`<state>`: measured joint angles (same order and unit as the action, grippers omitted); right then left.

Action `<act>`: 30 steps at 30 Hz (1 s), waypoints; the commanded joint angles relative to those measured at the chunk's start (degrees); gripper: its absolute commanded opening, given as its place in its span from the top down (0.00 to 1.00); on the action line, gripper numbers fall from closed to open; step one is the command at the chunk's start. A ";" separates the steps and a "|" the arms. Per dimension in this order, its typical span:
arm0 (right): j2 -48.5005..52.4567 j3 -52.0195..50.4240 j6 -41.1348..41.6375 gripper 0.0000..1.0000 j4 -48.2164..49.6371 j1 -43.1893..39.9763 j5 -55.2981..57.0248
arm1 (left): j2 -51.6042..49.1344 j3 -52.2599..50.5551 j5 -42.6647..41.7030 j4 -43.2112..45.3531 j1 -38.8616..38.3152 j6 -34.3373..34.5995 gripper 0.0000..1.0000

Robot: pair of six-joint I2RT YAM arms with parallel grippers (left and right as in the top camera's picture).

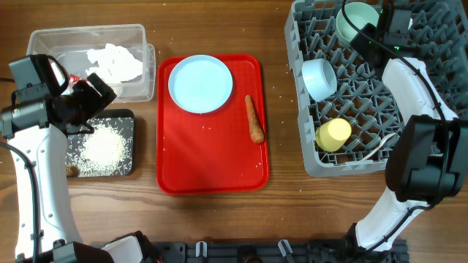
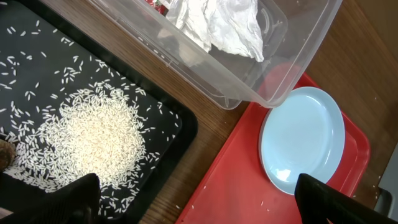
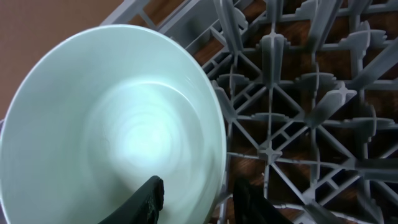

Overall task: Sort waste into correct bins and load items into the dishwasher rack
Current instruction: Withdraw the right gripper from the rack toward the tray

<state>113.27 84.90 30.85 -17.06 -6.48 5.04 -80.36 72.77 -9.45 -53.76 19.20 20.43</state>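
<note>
My right gripper (image 3: 199, 199) is closing on the rim of a pale blue bowl (image 3: 106, 124), one finger inside and one outside, at the far corner of the grey dishwasher rack (image 1: 358, 98). That bowl (image 1: 357, 18) is tilted above the pegs beside the gripper (image 1: 376, 28). A second bowl (image 1: 319, 78) and a yellow cup (image 1: 333, 134) lie in the rack. The blue plate (image 1: 200, 83) and the carrot (image 1: 253, 119) are on the red tray (image 1: 212, 168). My left gripper (image 1: 93, 93) hangs open and holds nothing over the black tray (image 1: 129, 120), which holds rice (image 1: 101, 150).
The clear tub (image 1: 51, 40) at the far left holds crumpled tissue (image 1: 115, 62) and a red wrapper (image 2: 158, 5). A brown lump (image 1: 71, 171) sits at the black tray's near corner. Loose rice grains dot the red tray (image 2: 249, 180).
</note>
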 commanded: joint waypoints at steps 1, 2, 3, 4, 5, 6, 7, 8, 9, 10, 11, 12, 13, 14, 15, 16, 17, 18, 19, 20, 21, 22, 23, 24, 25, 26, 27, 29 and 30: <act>1.38 0.15 0.81 0.76 1.42 -0.31 1.16 | 0.11 0.85 0.13 0.11 0.20 -0.68 0.00; 1.53 0.15 0.81 0.84 1.75 -0.31 1.16 | 0.11 0.85 0.11 0.11 0.20 -0.68 0.00; 1.70 0.13 0.83 0.95 2.14 -0.31 1.16 | 0.11 0.85 0.13 0.11 0.20 -0.68 0.00; 1.70 0.11 0.81 0.96 2.36 -0.31 1.16 | 0.11 0.85 0.13 0.11 0.20 -0.68 0.00; 1.70 0.11 0.68 0.96 2.54 -0.31 1.18 | 0.11 0.85 0.13 0.11 0.20 -0.68 0.00; 1.68 0.11 0.31 0.96 2.97 -0.31 1.18 | 0.11 0.85 0.13 0.11 0.20 -0.68 0.00; 1.57 0.13 -1.07 0.96 3.41 -0.31 1.20 | 0.11 0.85 0.13 0.11 0.20 -0.68 0.00; 1.18 0.17 -3.30 0.96 3.52 -0.31 1.64 | 0.11 0.85 0.13 0.11 0.20 -0.68 0.00; 0.48 0.17 -4.74 0.96 3.39 -0.31 2.58 | 0.11 0.85 0.13 0.11 0.20 -0.68 0.00; -1.11 0.17 -6.34 0.96 2.67 -0.28 5.44 | 0.11 0.85 0.13 0.11 0.20 -0.68 0.00; -2.21 0.17 -7.10 0.96 2.32 -0.28 7.04 | 0.11 0.85 0.13 0.11 0.20 -0.68 0.00; -4.50 0.17 -8.02 0.96 1.60 -0.28 10.58 | 0.11 0.85 0.13 0.11 0.20 -0.68 0.00; -6.01 0.17 -9.35 0.96 1.55 -0.28 13.11 | 0.11 0.85 0.13 0.11 0.20 -0.68 0.00; -7.93 0.17 -10.80 0.95 1.60 -0.17 15.96 | 0.11 0.85 0.13 0.11 0.20 -0.68 0.00; -9.57 0.17 -12.41 0.96 1.66 -0.13 18.97 | 0.11 0.85 0.13 0.11 0.20 -0.68 0.00; -11.19 0.17 -14.67 0.96 1.73 0.09 22.16 | 0.11 0.85 0.13 0.11 0.20 -0.68 0.00; -12.04 0.17 -16.41 0.96 1.84 0.26 24.50 | 0.11 0.85 0.13 0.11 0.20 -0.68 0.00; -12.63 0.17 -18.49 0.96 2.21 0.70 27.36 | 0.11 0.85 0.13 0.11 0.20 -0.68 0.00; -12.81 0.17 -21.03 0.96 3.17 1.31 29.75 | 0.11 0.85 0.13 0.11 0.20 -0.68 0.00; -12.76 0.17 -22.73 0.96 3.98 1.92 31.26 | 0.11 0.85 0.13 0.11 0.20 -0.68 0.00; -12.44 0.15 -24.06 0.96 4.92 2.97 33.31 | 0.11 0.85 0.13 0.11 0.20 -0.68 0.00; -11.74 0.15 -26.53 0.96 6.62 4.63 36.30 | 0.11 0.85 0.13 0.11 0.20 -0.68 0.00; -10.84 0.15 -30.10 0.96 8.87 6.54 39.69 | 0.11 0.85 0.11 0.11 0.20 -0.68 0.00; -9.75 0.15 -34.12 0.96 11.78 8.26 43.12 | 0.11 0.85 0.13 0.11 0.20 -0.68 0.00; -8.46 0.15 -38.71 0.96 15.28 9.94 46.62 | 0.11 0.85 0.13 0.11 0.20 -0.68 0.00; -7.63 0.15 -41.42 0.96 17.57 10.91 48.68 | 0.11 0.85 0.13 0.11 0.20 -0.68 0.00; -6.27 0.15 -46.07 0.96 21.33 12.22 51.76 | 0.11 0.85 0.13 0.11 0.20 -0.68 0.00; -3.23 0.15 -54.51 0.96 28.15 14.03 55.43 | 0.11 0.85 0.13 0.11 0.20 -0.68 0.00; -1.88 0.15 -57.37 0.96 30.08 14.40 55.93 | 0.11 0.85 0.13 0.11 0.20 -0.68 0.00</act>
<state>106.85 84.86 -11.97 9.23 6.85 52.27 -80.36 72.77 -9.45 -53.76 19.20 20.43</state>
